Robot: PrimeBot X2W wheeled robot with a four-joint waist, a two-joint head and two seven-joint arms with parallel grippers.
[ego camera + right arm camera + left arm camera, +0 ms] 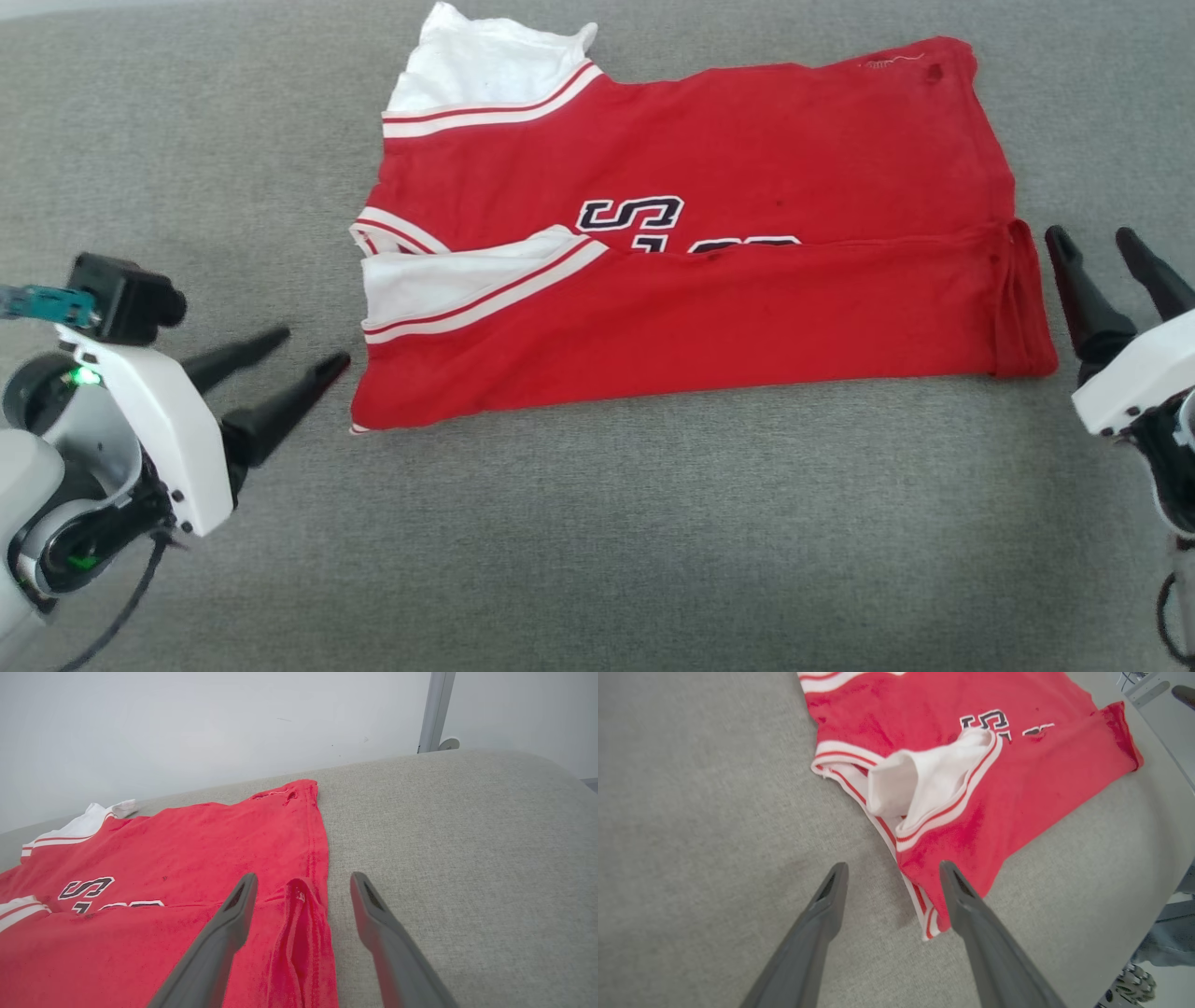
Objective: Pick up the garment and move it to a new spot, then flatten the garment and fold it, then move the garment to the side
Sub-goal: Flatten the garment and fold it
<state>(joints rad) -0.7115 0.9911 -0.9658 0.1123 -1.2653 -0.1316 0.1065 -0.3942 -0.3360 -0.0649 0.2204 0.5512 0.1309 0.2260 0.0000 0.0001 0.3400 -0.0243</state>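
The garment (728, 299), a red shirt with white sleeve panels and striped trim, lies spread on the grey surface, its near long edge folded up over the dark lettering. My left gripper (316, 347) stands open just off the shirt's left near corner, holding nothing. In the left wrist view that gripper (893, 872) hangs open above the striped corner of the garment (1008, 788). My right gripper (1094, 241) is open beside the shirt's right hem. The right wrist view shows this gripper (303, 882) open over the bunched hem of the garment (187, 868), with no fabric pinched.
The grey fabric surface (597, 560) stretches wide in front of the shirt and to both sides. Its rounded edge (1171, 812) drops off at the right in the left wrist view. A pale wall (187, 728) and a metal post (437, 709) stand behind it.
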